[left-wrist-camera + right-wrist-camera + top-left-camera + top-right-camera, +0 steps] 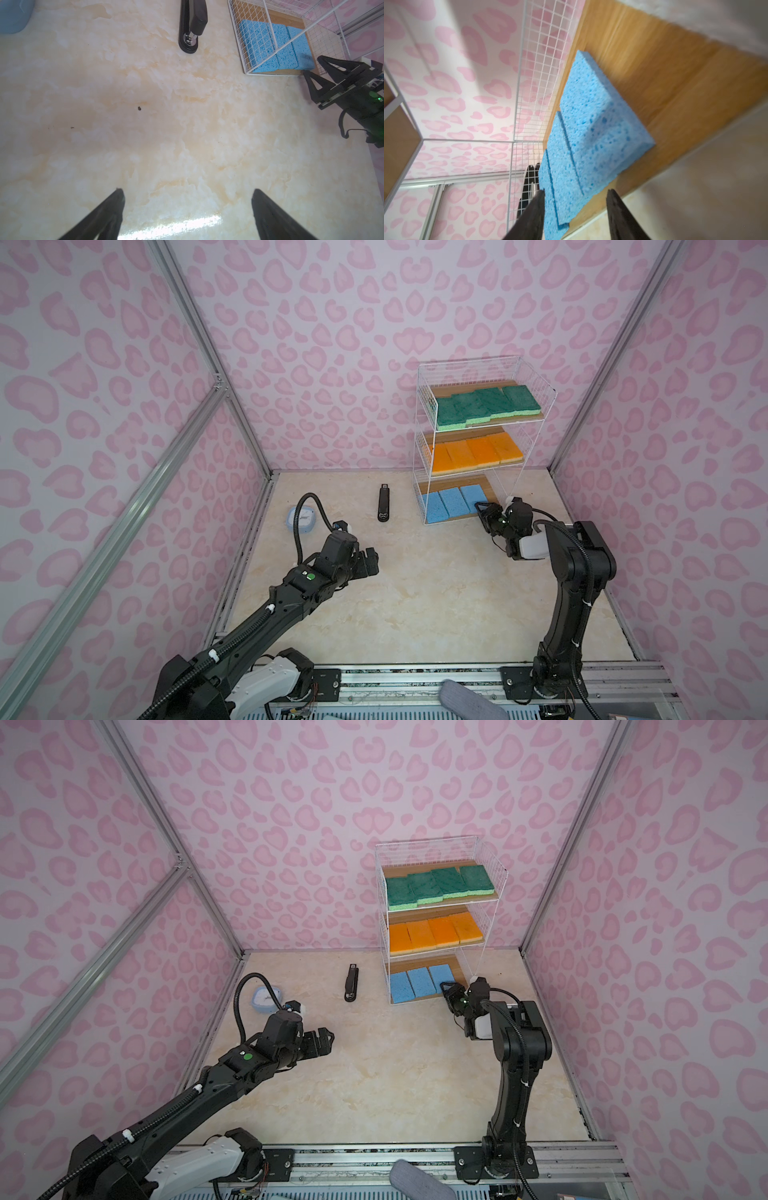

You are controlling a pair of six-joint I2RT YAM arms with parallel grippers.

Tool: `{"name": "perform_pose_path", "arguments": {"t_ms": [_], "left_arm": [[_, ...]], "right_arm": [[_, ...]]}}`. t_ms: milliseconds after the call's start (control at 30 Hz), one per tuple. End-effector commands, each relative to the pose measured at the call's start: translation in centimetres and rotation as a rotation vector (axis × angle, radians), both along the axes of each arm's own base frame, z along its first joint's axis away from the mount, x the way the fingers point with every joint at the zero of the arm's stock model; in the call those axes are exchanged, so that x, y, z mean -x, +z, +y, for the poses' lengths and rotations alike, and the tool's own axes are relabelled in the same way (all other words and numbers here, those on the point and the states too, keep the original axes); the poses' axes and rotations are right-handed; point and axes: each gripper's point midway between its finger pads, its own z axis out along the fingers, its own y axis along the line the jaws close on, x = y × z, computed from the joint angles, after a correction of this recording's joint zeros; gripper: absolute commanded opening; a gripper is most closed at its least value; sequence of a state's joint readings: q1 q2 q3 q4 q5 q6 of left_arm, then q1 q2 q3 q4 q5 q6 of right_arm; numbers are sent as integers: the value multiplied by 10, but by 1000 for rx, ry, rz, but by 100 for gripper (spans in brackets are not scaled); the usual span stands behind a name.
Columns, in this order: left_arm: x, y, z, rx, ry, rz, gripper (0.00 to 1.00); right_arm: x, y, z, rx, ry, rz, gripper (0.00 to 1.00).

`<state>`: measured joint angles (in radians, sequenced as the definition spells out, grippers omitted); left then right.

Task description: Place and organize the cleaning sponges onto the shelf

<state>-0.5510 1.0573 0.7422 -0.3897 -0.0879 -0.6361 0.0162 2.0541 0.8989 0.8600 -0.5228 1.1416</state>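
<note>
Sponges (473, 454) lined up on a white wire shelf (424, 406) with wooden boards.
Scrubby green sponges (486, 406) fill the top board, orange ones the middle, three pitted blue sponges (453, 504) the bottom. The right gripper (577, 192), jaws apart and empty, sits at that board's front edge. The left gripper (187, 190) gapes empty over the marbled table (415, 593).

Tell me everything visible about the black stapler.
The black stapler lies flat on the pale marble-look table, lengthwise away from the robot, left of the white wire shelf and apart from it. It is slim, a dark arm folded down on a rounded base, with silvery metal parts showing at its near end. Only the table touches it.
</note>
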Motion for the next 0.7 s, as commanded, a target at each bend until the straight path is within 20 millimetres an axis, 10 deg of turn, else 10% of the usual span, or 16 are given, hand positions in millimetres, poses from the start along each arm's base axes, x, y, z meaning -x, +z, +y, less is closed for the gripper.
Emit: {"name": "perform_pose_path", "arguments": {"t_ms": [0,367,667], "left_arm": [[-2,6,3,-2,15,-25,97],[3,28,13,-19,33,-61,97],[18,54,52,-108,144,-103,97]], "right_arm": [[8,4,4,28,36,-10,56],[39,29,5,103,51,-27,61],[101,60,1,336,101,-89,74]]}}
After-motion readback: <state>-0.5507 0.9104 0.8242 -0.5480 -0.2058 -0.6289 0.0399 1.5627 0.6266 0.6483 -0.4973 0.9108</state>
